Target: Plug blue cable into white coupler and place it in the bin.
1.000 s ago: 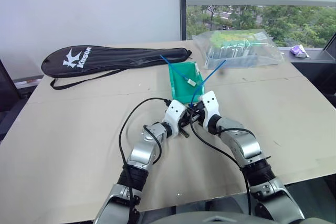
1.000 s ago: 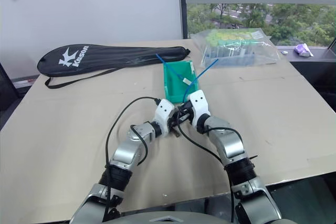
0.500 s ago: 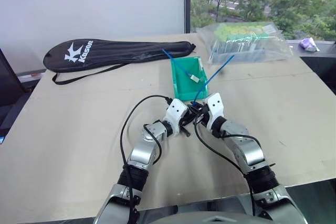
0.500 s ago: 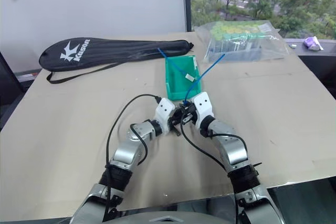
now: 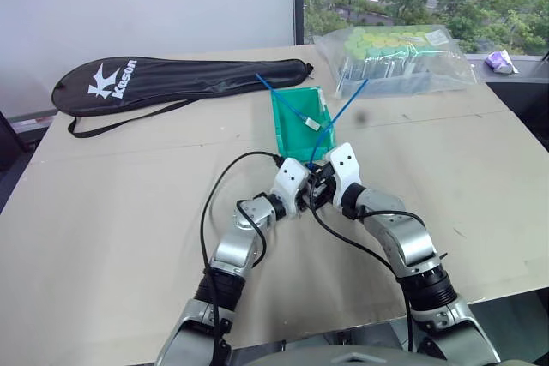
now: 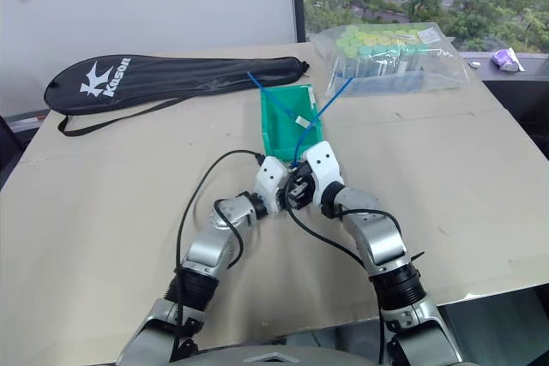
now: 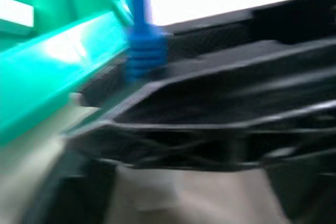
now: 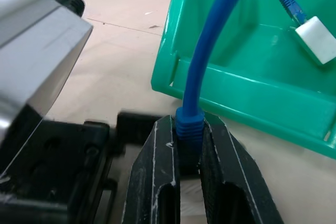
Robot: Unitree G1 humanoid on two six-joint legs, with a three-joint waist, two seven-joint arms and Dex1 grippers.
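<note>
- Now the right gripper (image 8: 189,145) has its fingers clamped on the blue cable (image 8: 210,51).
- Left gripper (image 5: 302,197): can't tell fingers' state.
- Bin (image 5: 296,117) just beyond.

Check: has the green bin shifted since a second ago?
No. The bin keeps its place beside the black racket case's tip; only the camera shifted.

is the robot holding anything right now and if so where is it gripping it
Yes. The right gripper is shut on the blue cable, pinching it at the ribbed blue boot near its lower end. The left gripper beside it looks to hold nothing.
</note>
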